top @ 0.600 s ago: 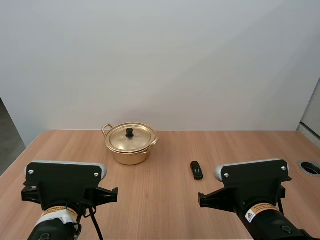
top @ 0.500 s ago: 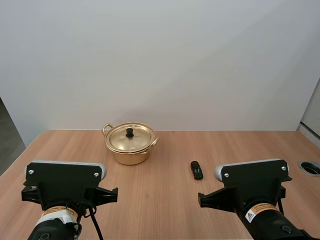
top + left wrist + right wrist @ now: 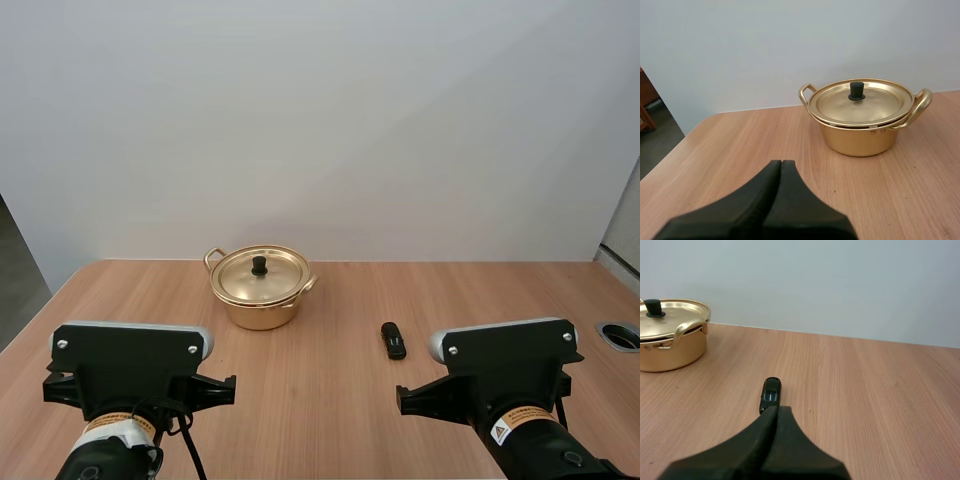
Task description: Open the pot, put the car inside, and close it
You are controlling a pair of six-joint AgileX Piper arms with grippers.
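A gold pot (image 3: 259, 288) stands on the wooden table left of centre, its lid (image 3: 259, 274) on with a black knob (image 3: 259, 265). To its right, nearer the front, lies a small black toy car (image 3: 393, 340). In the left wrist view the pot (image 3: 867, 117) sits ahead of my left gripper (image 3: 781, 162), whose fingers lie together as one dark wedge. In the right wrist view my right gripper (image 3: 777, 409) is shut too, its tip just short of the car (image 3: 770, 394), with the pot (image 3: 670, 335) farther off beside it.
The wooden table (image 3: 330, 400) runs wide around the pot and car. A round grommet hole (image 3: 622, 335) sits near the table's right edge. A plain white wall stands behind the table.
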